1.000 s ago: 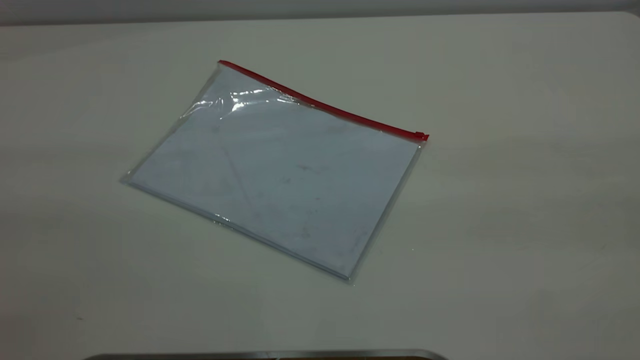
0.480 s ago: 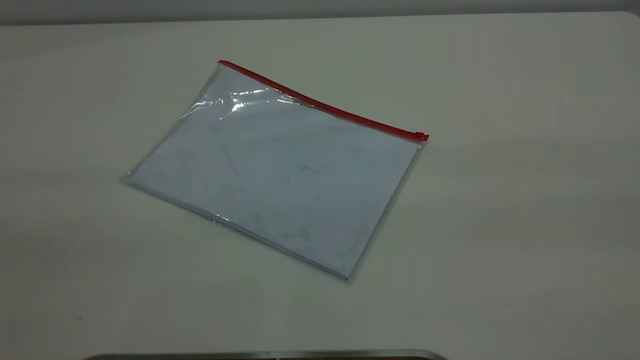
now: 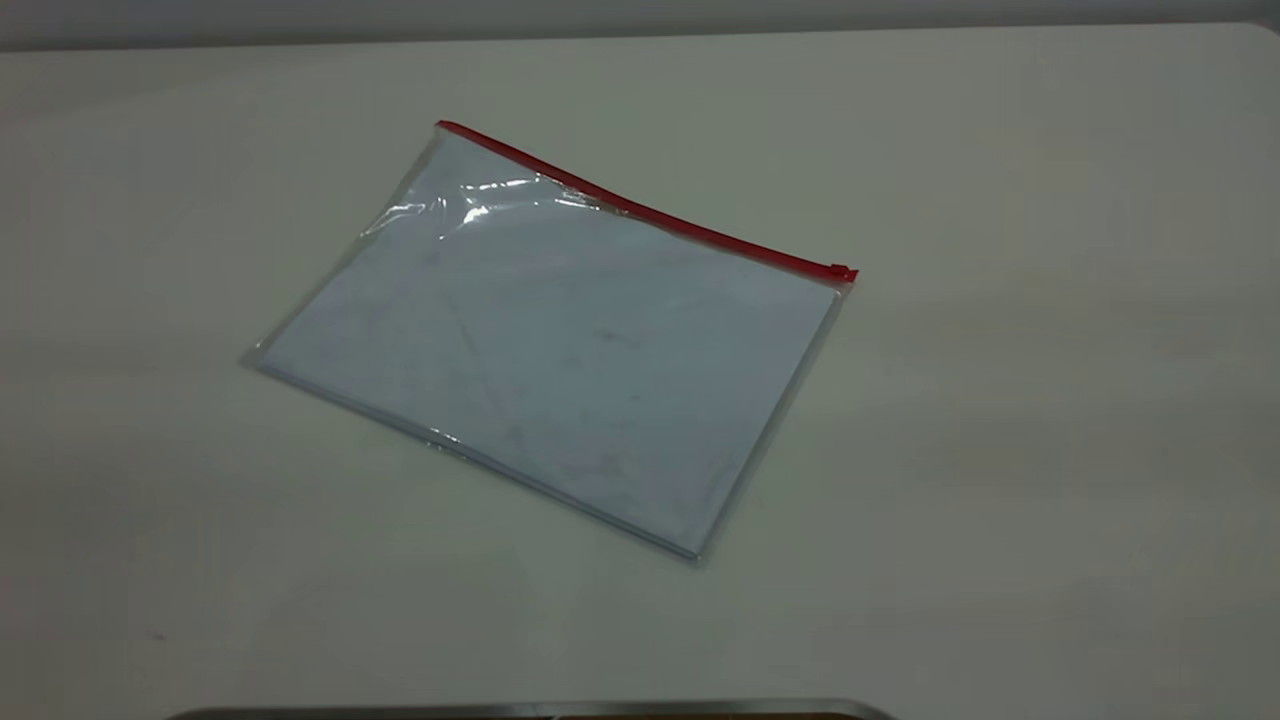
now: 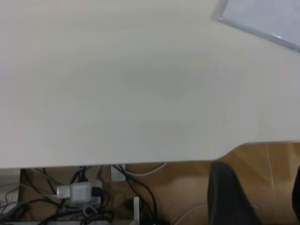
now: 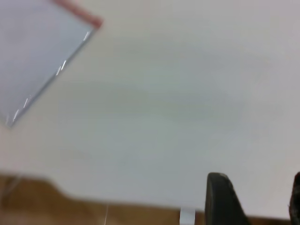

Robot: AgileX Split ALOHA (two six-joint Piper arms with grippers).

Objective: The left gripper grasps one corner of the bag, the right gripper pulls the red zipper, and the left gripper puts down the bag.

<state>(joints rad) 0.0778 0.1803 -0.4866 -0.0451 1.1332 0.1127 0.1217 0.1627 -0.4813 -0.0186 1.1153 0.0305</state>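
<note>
We see the bag (image 3: 545, 345) lying flat on the pale table (image 3: 1050, 420), a little left of centre in the exterior view and turned at an angle, with nothing touching it. The red zipper (image 3: 640, 208) runs along its far long edge, and the small slider tab (image 3: 843, 272) sits at the right-hand end of that strip. The corner (image 3: 440, 185) at the strip's other end is creased and catches a bright glare; the rest of the clear plastic lies smooth over the pale bluish-white sheets (image 3: 600, 400) inside. Neither arm reaches into the exterior view. In the left wrist view we find the left gripper (image 4: 262, 197) out past the table edge, over a wooden floor (image 4: 197, 187) with cables and a power strip (image 4: 77, 193); its dark fingers (image 4: 229, 194) stand well apart with nothing between them, and only one corner of the bag (image 4: 262, 18) shows far off. In the right wrist view the right gripper (image 5: 258, 199) hangs near the table edge, its fingers (image 5: 220, 199) likewise spread and empty, with the slider end of the bag (image 5: 33, 51) well away from it. Against the two earlier exterior frames, we find the bag, the zipper and the tab in the same place, and no gripper has come into that view.
</note>
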